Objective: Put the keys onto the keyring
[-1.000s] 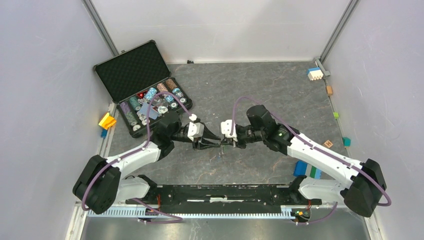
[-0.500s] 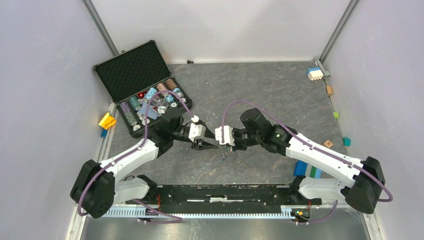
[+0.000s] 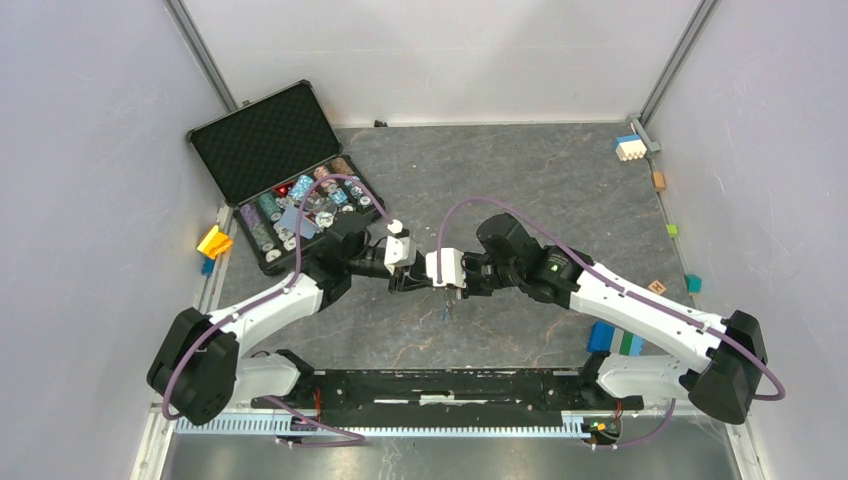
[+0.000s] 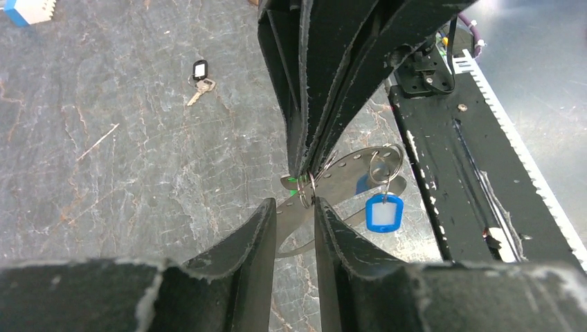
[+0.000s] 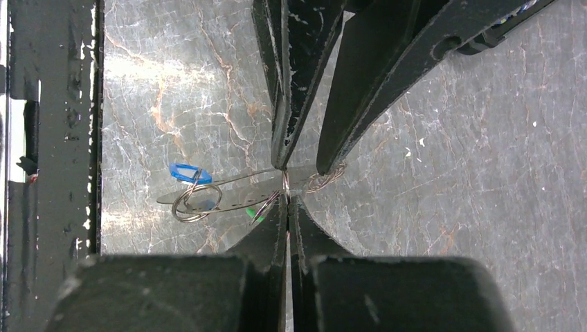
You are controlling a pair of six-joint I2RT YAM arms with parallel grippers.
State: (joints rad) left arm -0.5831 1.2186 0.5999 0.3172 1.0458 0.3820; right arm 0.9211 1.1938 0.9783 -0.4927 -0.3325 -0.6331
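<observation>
Well off the left gripper's outer side, the poker-chip case (image 3: 262,145) is lying open on the table (image 3: 560,180). The left gripper (image 4: 296,207) is pointing toward the middle with its jaws standing partway apart. Nothing is visibly clamped between them, and I cannot tell whether they are touching anything. Tip to tip with it, the right gripper (image 5: 287,200) is pressing its jaws fully together and pinching the keyring (image 4: 346,169). The keyring is showing as a thin grey band with a row of small holes, hanging clear of the table just past the left gripper's fingertips. The blue-tagged key (image 4: 384,213) is dangling from the keyring on a small wire ring, on the side of both grippers nearest the base rail (image 4: 450,173). A green tag (image 5: 253,213) is peeking out right beside the right gripper's tips. The black-tagged key (image 4: 199,70) is lying flat on the table, well ahead of the left gripper and away from the rail.
</observation>
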